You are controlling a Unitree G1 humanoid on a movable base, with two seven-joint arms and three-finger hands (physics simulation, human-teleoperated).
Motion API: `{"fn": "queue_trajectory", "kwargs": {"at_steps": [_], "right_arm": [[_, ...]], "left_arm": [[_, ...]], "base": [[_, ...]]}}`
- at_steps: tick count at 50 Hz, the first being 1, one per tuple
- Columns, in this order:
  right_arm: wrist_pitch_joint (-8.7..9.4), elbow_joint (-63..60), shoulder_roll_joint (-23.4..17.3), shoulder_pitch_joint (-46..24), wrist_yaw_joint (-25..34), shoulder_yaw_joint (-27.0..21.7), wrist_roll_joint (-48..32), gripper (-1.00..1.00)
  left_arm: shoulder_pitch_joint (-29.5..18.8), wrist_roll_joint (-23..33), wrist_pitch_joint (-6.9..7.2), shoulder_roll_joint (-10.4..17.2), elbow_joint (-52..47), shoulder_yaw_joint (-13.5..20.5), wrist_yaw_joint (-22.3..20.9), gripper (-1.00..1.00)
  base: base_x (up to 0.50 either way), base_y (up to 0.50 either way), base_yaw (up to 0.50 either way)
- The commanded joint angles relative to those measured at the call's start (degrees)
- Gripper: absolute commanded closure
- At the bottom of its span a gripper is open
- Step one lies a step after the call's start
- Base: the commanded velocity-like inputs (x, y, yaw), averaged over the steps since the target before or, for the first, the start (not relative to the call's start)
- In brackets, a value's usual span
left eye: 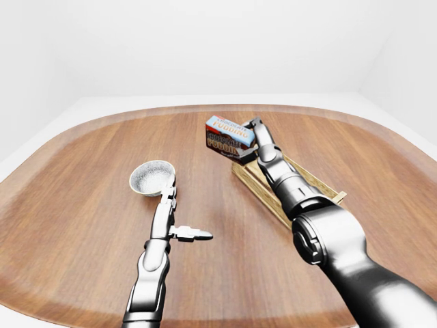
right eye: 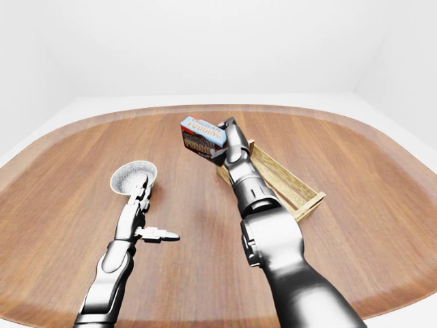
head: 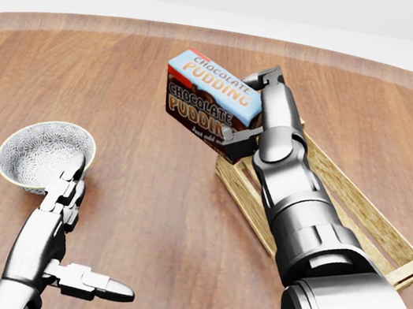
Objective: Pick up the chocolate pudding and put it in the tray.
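The chocolate pudding box [head: 212, 101], blue on top and brown on its side, hangs in the air in the upper middle of the head view. My right hand [head: 250, 110] is shut on its right end, with a finger [head: 264, 79] over the top edge. The box hovers just left of the wooden slatted tray [head: 357, 205], near its left end. My left hand [head: 72, 211] rests open low on the left, fingers stretched toward the bowl, thumb [head: 99, 286] pointing right.
A white patterned bowl [head: 45, 153] sits on the wooden table [head: 84, 77] at the left, right above my left fingertips. My right forearm [head: 312, 237] crosses over the near part of the tray. The table's rounded rim [left eye: 61, 137] curves round in the eye views.
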Motion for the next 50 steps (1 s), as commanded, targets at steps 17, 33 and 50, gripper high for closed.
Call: {"fn": "queue_trajectory", "kwargs": {"at_steps": [17, 33, 50], "right_arm": [[1.4, 0.14, -6.28, -0.42, -1.86, -2.59, 0.68, 1.0], [1.4, 0.19, -11.07, 1.53, -2.0, -4.29, 2.35, 1.0], [1.4, 0.54, -13.96, 6.0, -2.72, -5.86, 5.13, 1.0]], "left_arm": [[-0.57, -1.65, 0.35, -0.3, 0.46, 0.81, -0.02, -1.0], [-0.68, -1.71, 0.76, -0.31, 0.48, 0.78, 0.13, -1.0], [-0.95, -1.51, -0.29, -0.24, 1.91, 0.76, -0.02, -1.0]], "base": [[0.0, 0.0, 0.0], [0.0, 0.0, 0.0], [0.0, 0.0, 0.0]]}}
